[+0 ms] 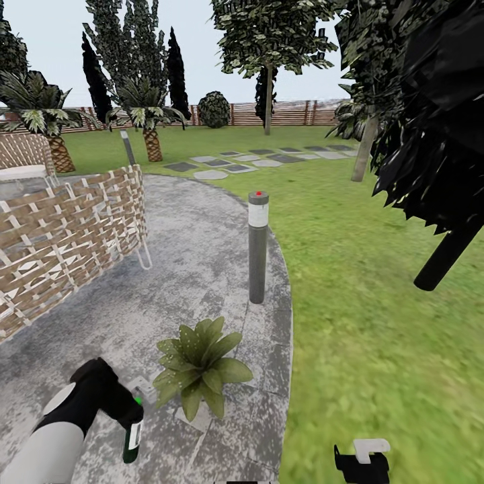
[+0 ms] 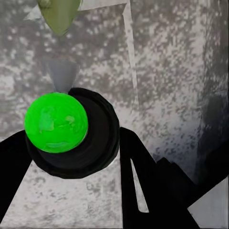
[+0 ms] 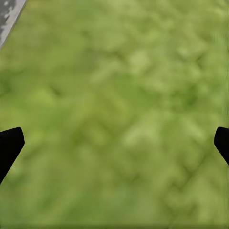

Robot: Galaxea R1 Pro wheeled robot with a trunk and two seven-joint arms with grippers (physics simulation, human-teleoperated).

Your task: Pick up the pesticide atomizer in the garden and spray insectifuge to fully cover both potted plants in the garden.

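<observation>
- The pesticide atomizer (image 1: 134,420) is held in the left gripper (image 1: 124,410) low over the stone patio (image 1: 195,255), just beside the potted plant (image 1: 202,366); its green spot faces up and its dark body hangs down.
- In the left wrist view the atomizer (image 2: 71,131) sits between the two black fingers (image 2: 143,191), which pinch its round dark head from either side; the bright green spot (image 2: 56,122) is on top.
- One pointed leaf tip (image 2: 59,16) of the plant reaches in ahead of the atomizer, with a grey cone of spray coming from the nozzle.
- The plant's pot is hidden under its leaves; it stands on a pale slab near the patio's curved edge.
- A grey bollard light (image 1: 258,245) stands upright behind the plant, close to the patio rim.
- A woven wicker seat (image 1: 64,238) fills the left side of the patio.
- The right gripper (image 1: 363,464) hangs over the lawn (image 1: 376,323), cut off by the frame edge; in the right wrist view its fingertips (image 3: 9,145) are spread wide apart over blurred grass (image 3: 119,119).
- A dark tree (image 1: 437,114) overhangs the right, its trunk slanting into the lawn.
- Stepping slabs (image 1: 262,161), palms (image 1: 144,111) and a slatted fence (image 1: 289,113) lie well beyond; open grass stretches between.
</observation>
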